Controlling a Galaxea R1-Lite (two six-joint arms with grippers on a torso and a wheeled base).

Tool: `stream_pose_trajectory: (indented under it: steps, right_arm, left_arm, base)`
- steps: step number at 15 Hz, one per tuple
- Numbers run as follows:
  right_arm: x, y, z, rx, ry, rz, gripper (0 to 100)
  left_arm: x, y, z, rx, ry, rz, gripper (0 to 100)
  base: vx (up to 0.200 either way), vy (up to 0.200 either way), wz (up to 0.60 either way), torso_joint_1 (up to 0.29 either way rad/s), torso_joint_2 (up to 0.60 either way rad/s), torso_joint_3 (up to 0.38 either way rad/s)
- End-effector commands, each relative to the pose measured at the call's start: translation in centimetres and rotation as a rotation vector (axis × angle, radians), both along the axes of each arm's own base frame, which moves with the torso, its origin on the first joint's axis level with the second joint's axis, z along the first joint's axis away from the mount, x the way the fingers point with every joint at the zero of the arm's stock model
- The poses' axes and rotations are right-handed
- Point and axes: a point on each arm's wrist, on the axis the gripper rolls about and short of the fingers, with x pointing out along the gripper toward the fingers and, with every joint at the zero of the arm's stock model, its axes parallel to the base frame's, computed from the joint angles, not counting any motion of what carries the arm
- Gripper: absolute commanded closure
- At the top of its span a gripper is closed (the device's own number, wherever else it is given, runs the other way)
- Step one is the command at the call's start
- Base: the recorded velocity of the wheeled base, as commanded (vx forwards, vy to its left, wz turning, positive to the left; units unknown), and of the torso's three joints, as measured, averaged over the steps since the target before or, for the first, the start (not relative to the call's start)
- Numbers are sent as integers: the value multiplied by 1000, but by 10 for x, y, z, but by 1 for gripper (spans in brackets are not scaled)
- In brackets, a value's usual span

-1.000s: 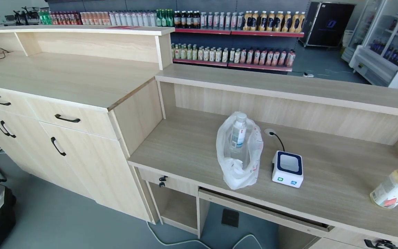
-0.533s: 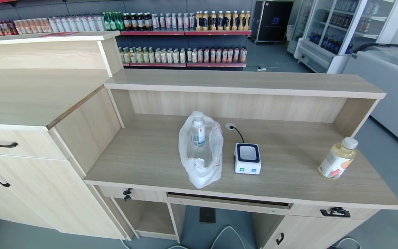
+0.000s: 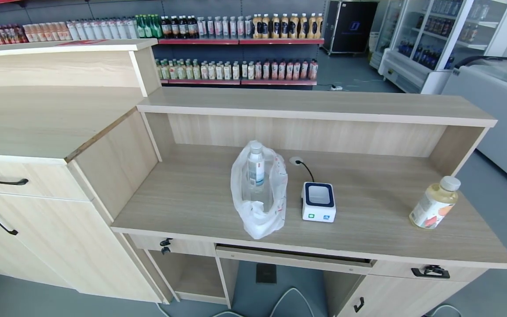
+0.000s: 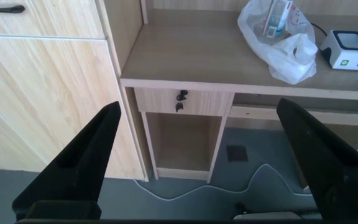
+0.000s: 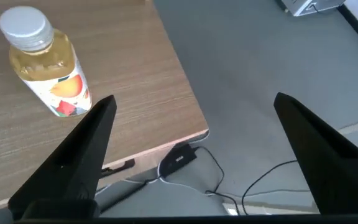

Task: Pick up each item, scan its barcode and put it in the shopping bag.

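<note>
One clear bottle (image 3: 256, 169) already stands upright inside the shopping bag (image 3: 259, 193), which sits open in the middle of the counter (image 3: 381, 229). The scanner (image 3: 318, 201) is just beside the bag on its right, window facing up.

The juice bottle (image 3: 434, 202) stands upright near the right end of the counter, well apart from the scanner, and is not yet scanned or bagged. By this layout, the step in hand is picking up that second item.

The right gripper (image 5: 194, 98) has its fingers spread wide and holds nothing. It hangs off the right end of the counter, with the juice bottle (image 5: 42, 68) to one side of the gap rather than between the fingers. A dark shape at the right edge of the head view is probably this gripper, though too little of it shows to be sure.

The left gripper (image 4: 197, 104) is also spread wide and empty, raised high off the near side of the counter, well apart from the bag (image 4: 278, 43) and scanner (image 4: 348, 48).

The next move calls for the right arm to come in over the counter and bracket the bottle's body below the cap before closing. The label then has to be turned toward the scanner window.
</note>
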Motion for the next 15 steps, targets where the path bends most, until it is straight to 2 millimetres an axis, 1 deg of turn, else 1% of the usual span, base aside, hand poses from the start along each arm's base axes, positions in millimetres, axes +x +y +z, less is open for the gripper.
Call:
stream_pose_trajectory:
  steps: [1,3,7,8,15]
  right_arm:
    - [23,-9,-39,10,72,62,0]
    - [33,-12,-50,-49,65,138,0]
    - [53,4,-66,-49,59,243,0]
    - [57,6,-70,-51,54,256,0]
    - [76,7,-95,-67,46,288,0]
  left_arm:
    - [0,0,0,0,0,0,0]
    - [0,0,0,0,0,0,0]
    - [0,0,0,0,0,0,0]
    - [0,0,0,0,0,0,0]
    - [0,0,0,0,0,0,0]
  base:
    - [0,0,0,0,0,0]
    - [0,0,0,0,0,0]
    - [0,0,0,0,0,0]
    - [0,0,0,0,0,0]
    - [0,0,0,0,0,0]
